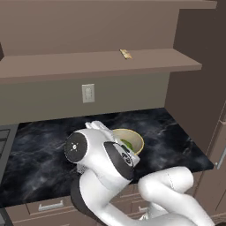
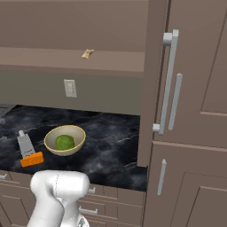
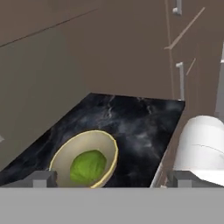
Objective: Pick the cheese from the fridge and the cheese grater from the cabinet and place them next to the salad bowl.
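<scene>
While my elbow folds low before the counter (image 1: 176,141), my gripper (image 3: 109,178) hangs to the left of the salad bowl (image 3: 85,162), fingers spread wide, holding nothing.

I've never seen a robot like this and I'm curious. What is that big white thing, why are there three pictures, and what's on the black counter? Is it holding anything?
The white thing is a robot arm in a pretend, computer-drawn kitchen. Two pictures come from cameras riding behind it, one on its left and one on its right. The third comes from a camera on its hand, looking past the gripper, whose two finger tips stand wide apart, holding nothing.

On the black counter sits a salad bowl with green salad. Beside it, in the right camera's picture, lie an orange cheese wedge and a grey cheese grater, close together. A small tan scrap rests on the cabinet shelf above.
</scene>
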